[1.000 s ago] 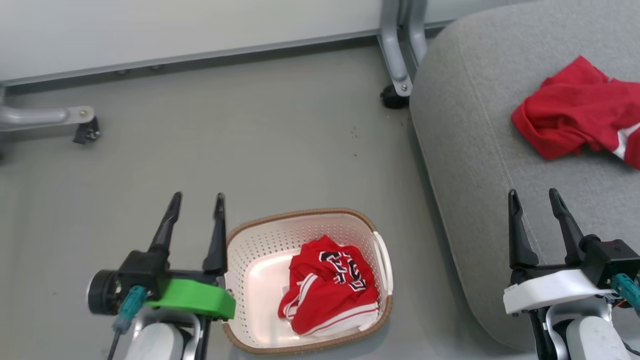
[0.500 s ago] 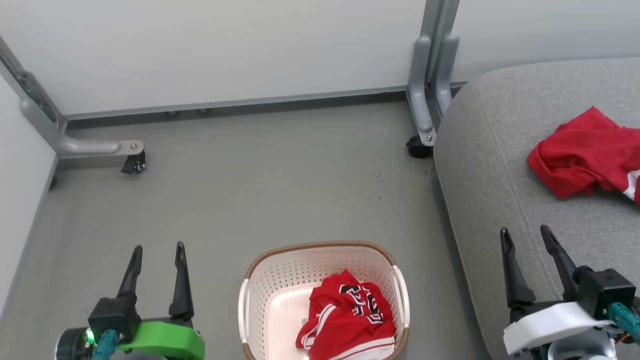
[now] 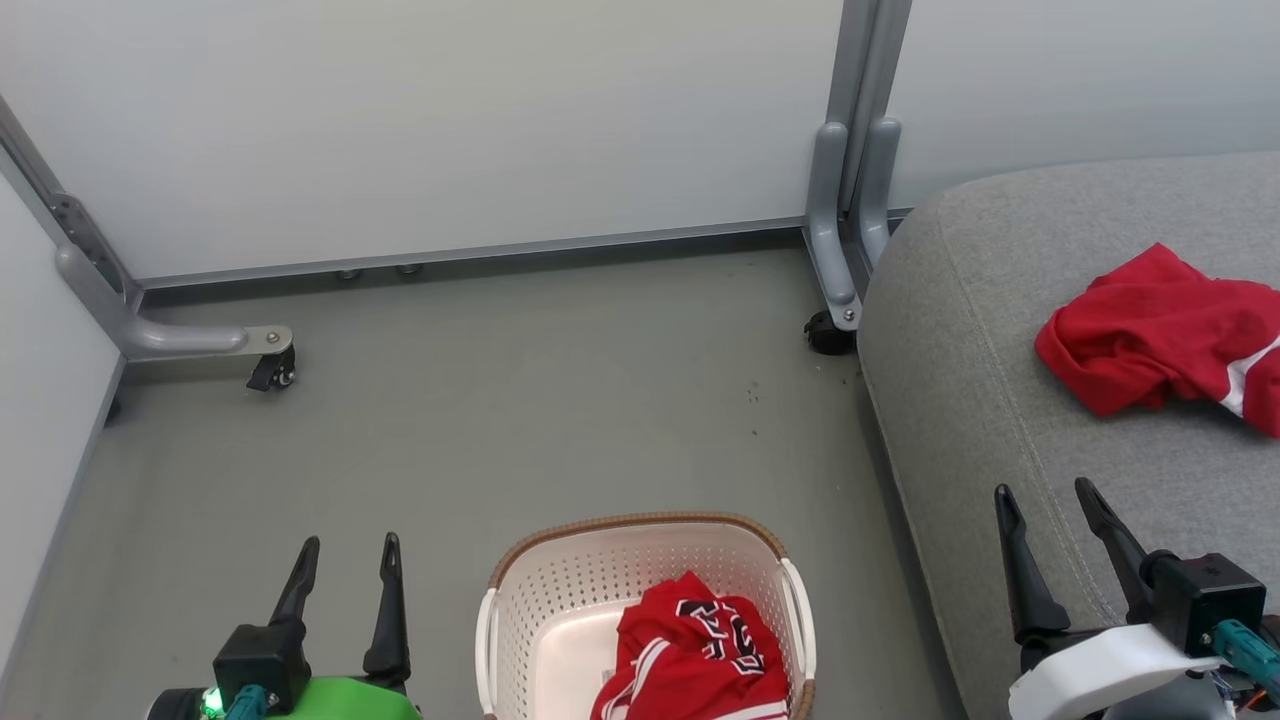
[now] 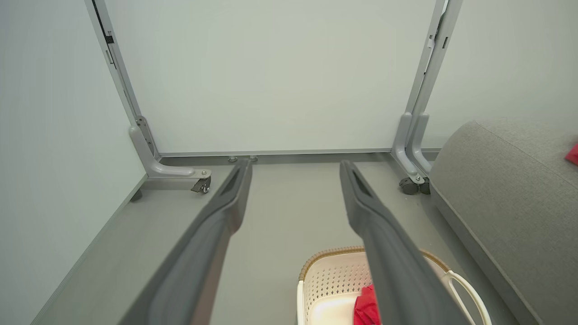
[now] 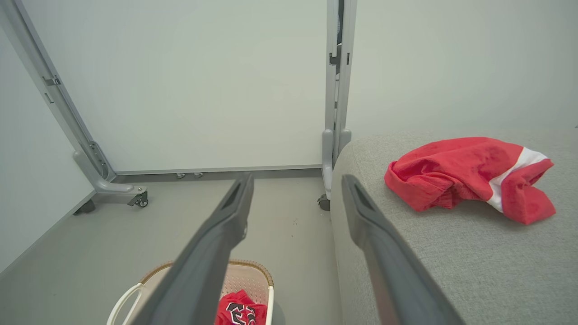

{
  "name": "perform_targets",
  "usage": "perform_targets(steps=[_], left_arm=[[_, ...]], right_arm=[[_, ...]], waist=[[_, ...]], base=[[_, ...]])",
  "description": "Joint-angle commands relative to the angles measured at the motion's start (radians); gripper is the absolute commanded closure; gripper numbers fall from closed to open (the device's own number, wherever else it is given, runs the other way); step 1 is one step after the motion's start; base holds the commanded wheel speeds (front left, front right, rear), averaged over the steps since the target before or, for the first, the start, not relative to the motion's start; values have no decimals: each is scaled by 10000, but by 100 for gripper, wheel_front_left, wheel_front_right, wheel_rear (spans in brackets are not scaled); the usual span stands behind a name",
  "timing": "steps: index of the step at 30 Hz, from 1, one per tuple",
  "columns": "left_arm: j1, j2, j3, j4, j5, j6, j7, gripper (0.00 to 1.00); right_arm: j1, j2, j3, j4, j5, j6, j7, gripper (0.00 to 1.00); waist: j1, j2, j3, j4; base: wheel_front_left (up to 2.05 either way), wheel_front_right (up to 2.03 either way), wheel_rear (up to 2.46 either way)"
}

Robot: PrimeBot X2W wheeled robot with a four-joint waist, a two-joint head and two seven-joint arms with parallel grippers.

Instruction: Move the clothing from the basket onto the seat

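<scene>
A red garment (image 3: 1150, 335) with a white band lies on the seat (image 3: 1000, 430). The lettered garment (image 3: 700, 650) sits crumpled in the basket (image 3: 640, 521) on the floor (image 3: 500, 400), between our two arms. The left tool (image 3: 350, 540) and the right tool (image 3: 1044, 488) both stand with fingers apart, holding nothing.

We judge the step in hand to be fetching the lettered garment. We should come down over its highest fold, stay clear of the basket wall, pinch deep and lift straight up so the basket does not ride up with it.

The head view cuts off the basket's near end and the garment's lower part. We cannot tell what lies underneath.
</scene>
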Motion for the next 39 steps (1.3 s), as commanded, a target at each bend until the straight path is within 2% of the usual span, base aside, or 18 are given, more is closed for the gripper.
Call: perform_targets(steps=[1, 26, 34, 39], left_arm=[[-8, -3, 29, 89, 61, -56, -6, 0], [-473, -269, 89, 139, 453, -238, -7, 0], [-1665, -341, -995, 404, 830, -504, -6, 0], [-3162, -366, -2513, 1252, 530, -610, -7, 0]], right_arm=[[144, -29, 1, -68, -82, 1, 12, 0], [-94, -28, 2, -254, -127, 1, 74, 0], [-750, -28, -48, -586, -250, 1, -35, 0], [-1596, -27, 33, -821, -293, 1, -273, 0]], waist=[[1, 0, -2, 9], [1, 0, 266, 111], [1, 0, 1473, 50], [1, 0, 3032, -204]], base=[[0, 0, 0], [0, 0, 0], [0, 0, 0], [0, 0, 0]])
